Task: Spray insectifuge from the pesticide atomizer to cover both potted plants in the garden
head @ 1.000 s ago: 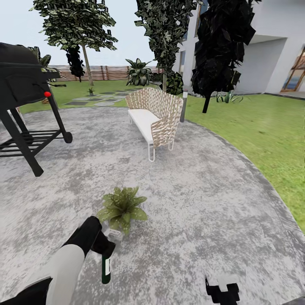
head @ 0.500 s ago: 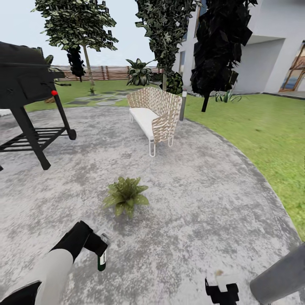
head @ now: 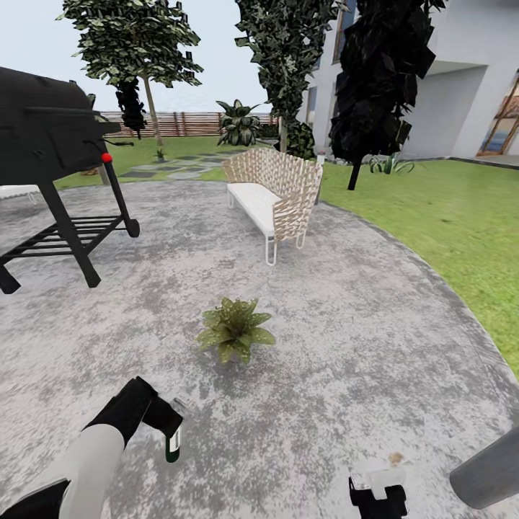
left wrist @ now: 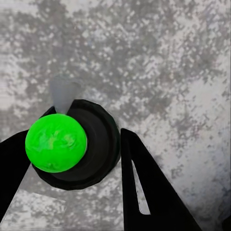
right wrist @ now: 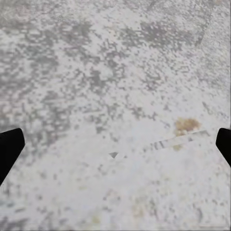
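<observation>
Standing on the round grey patio (head: 360, 346), we record the left gripper (head: 167, 422) low at the near left, clenched on the pesticide atomizer (head: 173, 445), whose dark bottle hangs below the fingers with its white label facing us. In the left wrist view the black fingers (left wrist: 144, 187) flank the bottle's dark round body (left wrist: 94, 144), a bright green ball (left wrist: 56, 143) sitting against it; the trigger head is hard to make out there. One potted plant (head: 236, 330) sits on the patio just beyond the atomizer, apart from it, its pot hidden by leaves. The right gripper (head: 378, 496) is cut off at the near edge; in its wrist view the fingertips (right wrist: 9, 149) stand wide apart, released. Farther off stand a black grill (head: 50, 144), a woven bench (head: 277, 191) and the wooden fence (head: 187, 122).
</observation>
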Controlling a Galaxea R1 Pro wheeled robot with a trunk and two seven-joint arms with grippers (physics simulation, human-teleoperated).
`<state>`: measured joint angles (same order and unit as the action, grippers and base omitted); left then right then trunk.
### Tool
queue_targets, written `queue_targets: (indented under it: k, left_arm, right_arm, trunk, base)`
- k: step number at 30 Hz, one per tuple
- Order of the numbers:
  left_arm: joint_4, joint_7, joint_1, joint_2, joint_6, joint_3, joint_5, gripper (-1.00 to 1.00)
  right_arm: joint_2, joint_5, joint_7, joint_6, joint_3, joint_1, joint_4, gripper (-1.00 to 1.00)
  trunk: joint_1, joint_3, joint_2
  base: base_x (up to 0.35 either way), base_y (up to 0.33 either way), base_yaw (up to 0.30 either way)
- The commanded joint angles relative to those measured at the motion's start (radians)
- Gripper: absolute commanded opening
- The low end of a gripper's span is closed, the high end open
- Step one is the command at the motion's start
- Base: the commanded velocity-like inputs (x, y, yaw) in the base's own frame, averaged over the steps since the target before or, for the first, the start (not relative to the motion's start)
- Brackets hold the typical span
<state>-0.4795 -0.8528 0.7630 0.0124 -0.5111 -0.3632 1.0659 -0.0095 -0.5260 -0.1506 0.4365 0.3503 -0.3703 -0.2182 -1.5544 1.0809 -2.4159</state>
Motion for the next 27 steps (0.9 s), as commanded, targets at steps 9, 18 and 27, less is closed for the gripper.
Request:
queue_targets:
  k: [9,18,27]
  left_arm:
    - [0.000,0.029,-0.050,0.033,0.022,-0.028,-0.031,-1.00]
    - [0.043,0.075,-0.102,0.021,0.069,-0.066,-0.078,-1.00]
    - [0.100,0.012,-0.129,0.018,0.443,0.047,-0.235,-1.00]
  right_arm:
    - [-0.013,0.014,-0.023,0.008,0.047,0.001,0.009,1.00]
    - [-0.008,0.008,-0.056,0.007,0.053,0.001,0.011,1.00]
    - [-0.008,0.006,-0.053,0.007,0.013,0.001,0.013,1.00]
  trunk:
    - [0.000,0.001,0.000]
    - [0.000,0.001,0.000]
    - [0.000,0.001,0.000]
  base:
    - [0.000,0.000,0.000]
    - [0.000,0.000,0.000]
    - [0.000,0.000,0.000]
